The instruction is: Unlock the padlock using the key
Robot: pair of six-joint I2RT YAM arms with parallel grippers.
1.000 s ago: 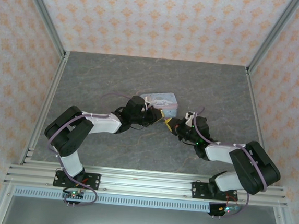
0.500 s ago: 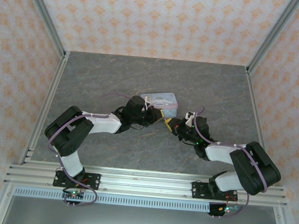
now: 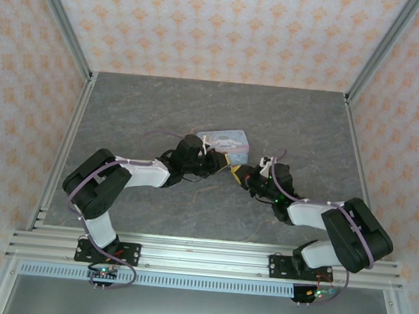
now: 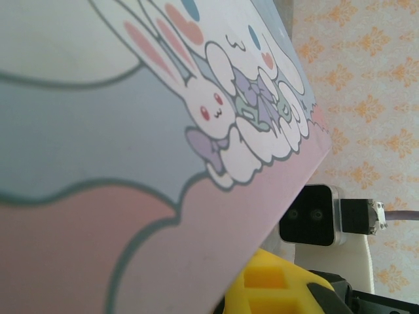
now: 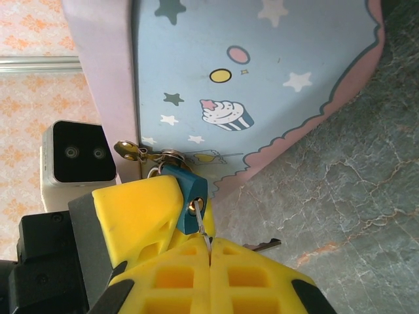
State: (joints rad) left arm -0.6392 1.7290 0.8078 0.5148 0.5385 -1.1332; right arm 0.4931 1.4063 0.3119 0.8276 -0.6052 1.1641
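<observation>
A: Looking for the padlock (image 5: 190, 190)?
B: Hanging from the clasp (image 5: 145, 153) of the tin (image 5: 262, 85), just left of middle in the right wrist view.
A: And the right tool (image 5: 210, 252)?
B: Clenched on the key (image 5: 203, 229), poked into the padlock.
A: And the left tool (image 3: 227, 160)?
B: Beside the tin. Closed on the padlock.

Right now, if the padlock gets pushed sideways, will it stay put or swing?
Probably stay put: the padlock hangs by its small shackle from the gold hasp on the tin, but the left gripper holds its body steady. It seems tiny and light beside the tin, so pressure through the key might twist it without that hold. Its smooth-looking body could still slip under a hard sideways push.
</observation>
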